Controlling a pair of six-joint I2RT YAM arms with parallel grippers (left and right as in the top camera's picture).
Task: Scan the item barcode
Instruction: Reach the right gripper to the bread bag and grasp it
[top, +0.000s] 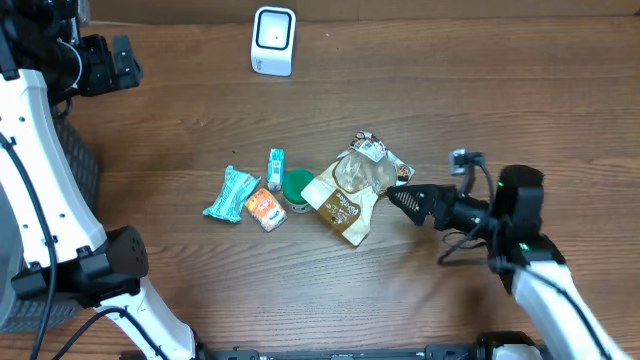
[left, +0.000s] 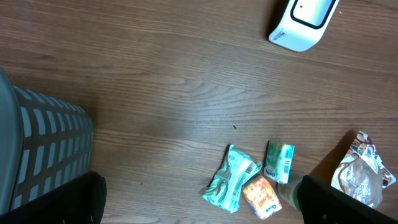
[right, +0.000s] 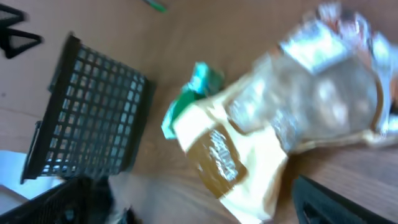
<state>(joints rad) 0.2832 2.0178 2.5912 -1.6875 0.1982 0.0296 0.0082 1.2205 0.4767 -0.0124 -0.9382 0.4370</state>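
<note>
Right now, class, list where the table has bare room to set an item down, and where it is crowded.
Bare wood: the band between the scanner and the snack bag, and right of the scanner. Crowded: the centre, from teal packet to snack bag, right gripper alongside.

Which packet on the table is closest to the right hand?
The tan bag with the clear window, just off the open right hand. The teal packet and orange packet lie farther away.

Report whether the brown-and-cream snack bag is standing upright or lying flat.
Lying flat. The snack bag sprawls on the table, printed face up, in the overhead view.
</note>
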